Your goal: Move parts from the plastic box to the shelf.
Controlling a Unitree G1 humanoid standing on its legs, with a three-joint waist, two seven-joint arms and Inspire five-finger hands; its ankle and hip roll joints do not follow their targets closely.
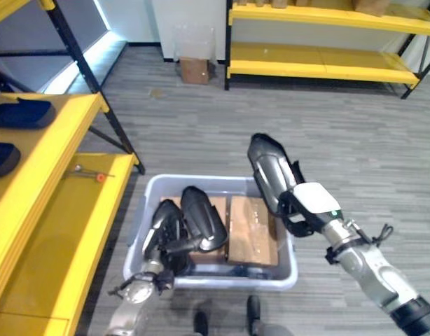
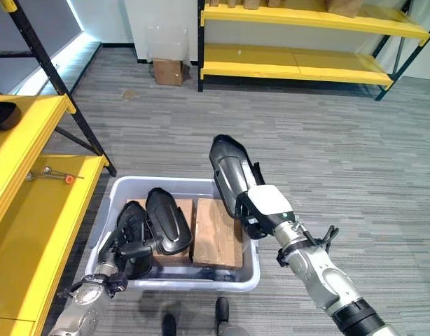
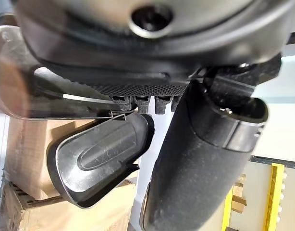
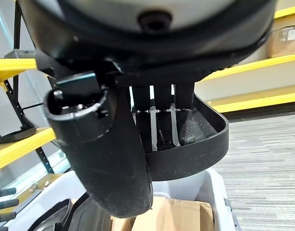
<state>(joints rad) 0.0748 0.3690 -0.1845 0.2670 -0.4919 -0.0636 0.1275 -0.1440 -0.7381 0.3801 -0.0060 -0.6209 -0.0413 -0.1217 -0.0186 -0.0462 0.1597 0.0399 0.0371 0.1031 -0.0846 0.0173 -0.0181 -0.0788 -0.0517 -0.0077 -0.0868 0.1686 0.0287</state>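
While the left hand sits low inside the pale grey plastic box, its fingers and thumb are spread open at a glossy black moulded plastic part that stands tilted against a second black part just beside it, both over the brown cardboard packages lying flat in the box. Just to the right, the right hand is clenched on another long black moulded part, raised clear above the box's right rim and pointing up and away; its wrist view shows the fingers hooked into the part's hollow side. To the left stands the yellow metal shelf, with two dark parts on its upper tier and a small orange-tipped tool on the lower one. Farther off, across the grey wood-grain floor, a small brown carton sits beside a second yellow rack.
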